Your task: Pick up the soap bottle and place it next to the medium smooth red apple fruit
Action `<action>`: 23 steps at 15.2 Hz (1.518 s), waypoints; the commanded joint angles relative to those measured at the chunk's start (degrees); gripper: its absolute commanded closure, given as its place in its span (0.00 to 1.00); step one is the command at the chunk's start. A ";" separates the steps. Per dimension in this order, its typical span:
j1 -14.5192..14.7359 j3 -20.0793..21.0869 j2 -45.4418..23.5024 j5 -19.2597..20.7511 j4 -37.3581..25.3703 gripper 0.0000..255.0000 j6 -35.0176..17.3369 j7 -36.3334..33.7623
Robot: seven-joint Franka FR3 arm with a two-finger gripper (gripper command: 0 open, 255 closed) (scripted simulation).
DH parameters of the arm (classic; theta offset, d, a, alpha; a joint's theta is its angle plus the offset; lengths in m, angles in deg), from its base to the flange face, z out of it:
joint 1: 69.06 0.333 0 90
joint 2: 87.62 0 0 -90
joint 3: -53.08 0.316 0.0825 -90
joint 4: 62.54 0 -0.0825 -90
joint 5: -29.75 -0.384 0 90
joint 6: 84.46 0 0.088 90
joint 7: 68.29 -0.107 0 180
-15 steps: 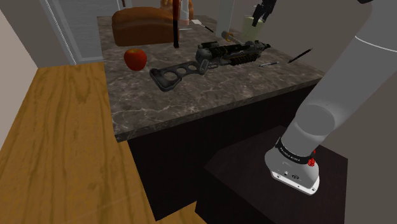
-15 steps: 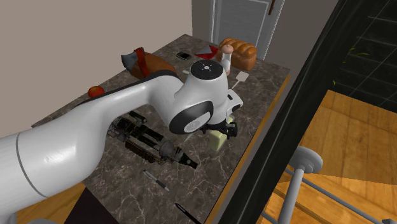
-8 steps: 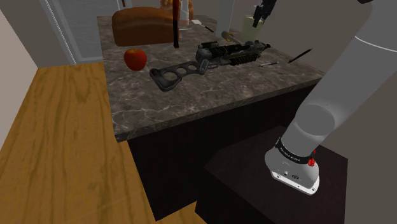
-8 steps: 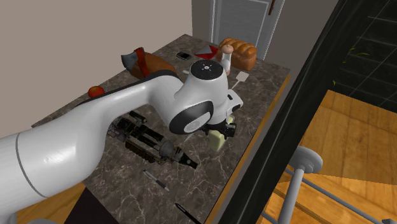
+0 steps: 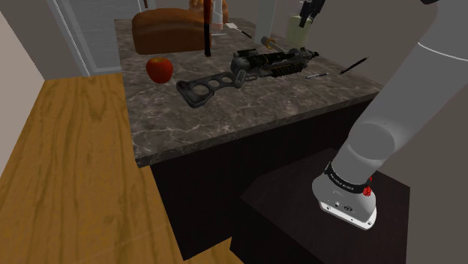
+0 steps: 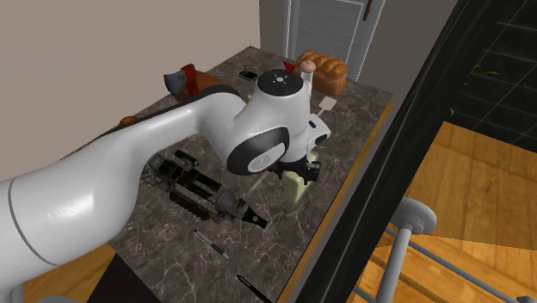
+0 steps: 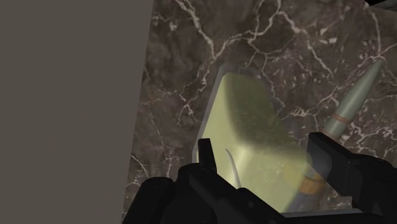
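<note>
While our arm (image 6: 129,172) bends down over the table (image 6: 348,125), we see its fingers (image 7: 205,154) clasping the pale yellow-green soap bottle (image 7: 254,133).

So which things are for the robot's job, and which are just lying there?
For the job: soap bottle, held in the gripper; red apple.
Just lying about: bread loaf; dark gun.

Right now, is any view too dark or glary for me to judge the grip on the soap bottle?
Shoulder view: dim, yet the pale soap bottle is plain to see above the dark counter. Second exterior view: brighter, even light, no glare on the bottle. Wrist view: no glare, the bottle evenly lit inside the pincer, whose fingers clasp it.
</note>
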 commanded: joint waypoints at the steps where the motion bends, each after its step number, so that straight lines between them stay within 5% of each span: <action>1: -0.03 -0.05 -0.28 -0.17 -1.86 1.00 1.62 0.10; 23: -2.45 -1.76 -8.42 -5.41 -28.16 1.00 21.22 2.69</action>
